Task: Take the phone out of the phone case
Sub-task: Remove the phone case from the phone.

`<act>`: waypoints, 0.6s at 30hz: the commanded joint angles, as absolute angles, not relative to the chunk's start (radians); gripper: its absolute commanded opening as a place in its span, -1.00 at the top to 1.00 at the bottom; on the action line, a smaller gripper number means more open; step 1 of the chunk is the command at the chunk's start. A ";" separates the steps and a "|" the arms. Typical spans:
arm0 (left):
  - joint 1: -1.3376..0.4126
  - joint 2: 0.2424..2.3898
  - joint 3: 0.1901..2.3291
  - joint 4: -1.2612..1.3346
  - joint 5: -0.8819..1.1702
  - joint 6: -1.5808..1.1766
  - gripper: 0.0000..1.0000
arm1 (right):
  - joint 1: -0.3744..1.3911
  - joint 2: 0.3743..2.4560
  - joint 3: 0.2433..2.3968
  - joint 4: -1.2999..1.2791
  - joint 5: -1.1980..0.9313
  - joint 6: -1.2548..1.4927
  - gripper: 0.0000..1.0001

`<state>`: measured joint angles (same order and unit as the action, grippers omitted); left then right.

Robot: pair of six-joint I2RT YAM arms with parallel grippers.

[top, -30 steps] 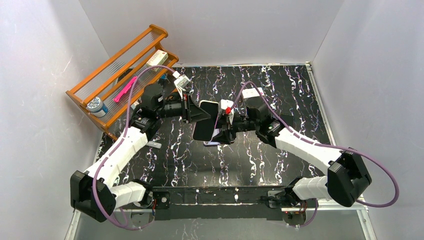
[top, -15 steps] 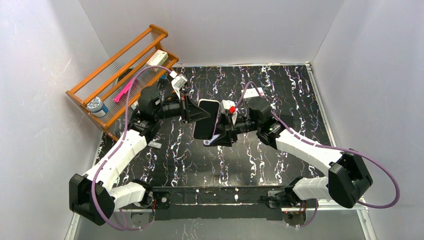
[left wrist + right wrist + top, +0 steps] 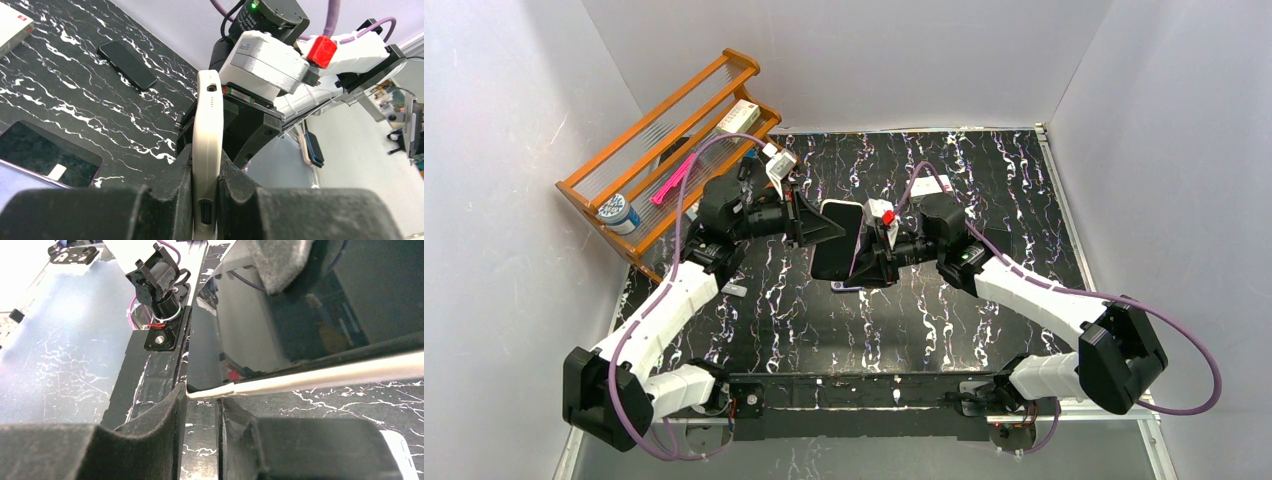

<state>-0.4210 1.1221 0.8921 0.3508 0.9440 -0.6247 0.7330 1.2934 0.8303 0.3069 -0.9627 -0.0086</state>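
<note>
**A:** What's changed in the last second?

**B:** The right claw (image 3: 202,415) has drawn its jaws in from a wide gape to a narrow slot. It has also shifted a little, and is now at the side of the phone case (image 3: 207,115) that faces away from the rack. A corner of the pale rim now sits at that slot.

**A:** Gripping it?

**B:** I cannot tell. The corner meets one pad, but whether both pinch it isn't clear.

**A:** And the left claw (image 3: 205,167)?

**B:** No change. It's clamped almost fully closed on the case's rack-side edge, holding it up off the bench (image 3: 984,170), just out from the rack's near end.

**A:** So where's the phone (image 3: 834,245)?

**B:** Still in its case, dark screen showing, hanging between the two claws beside the rack.

**A:** Meaning?

**B:** I'd judge the second grip is only now being taken and no peeling has begun. With one claw bracing, the other could lever the rim off at a corner
</note>
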 commanded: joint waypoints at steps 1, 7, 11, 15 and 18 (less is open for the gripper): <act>-0.422 1.147 0.947 0.367 0.934 -0.763 1.00 | 0.737 1.302 0.883 0.264 -0.938 -0.129 0.97; -0.422 1.188 0.946 0.379 0.927 -0.839 1.00 | 0.737 1.295 0.900 0.246 -0.914 -0.229 0.97; -0.422 1.209 0.946 0.391 0.929 -0.880 1.00 | 0.740 1.304 0.917 0.227 -0.901 -0.266 0.97; -0.422 1.229 0.940 0.428 0.945 -0.934 1.00 | 0.743 1.308 0.929 0.203 -0.855 -0.300 0.97; -0.423 1.233 0.933 0.438 0.943 -0.952 1.00 | 0.743 1.307 0.939 0.211 -0.811 -0.299 0.97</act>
<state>-0.4133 1.2350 0.8986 0.3767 0.9390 -0.8471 0.7296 1.3071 0.8658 0.1490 -0.8986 -0.2276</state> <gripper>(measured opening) 0.134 0.302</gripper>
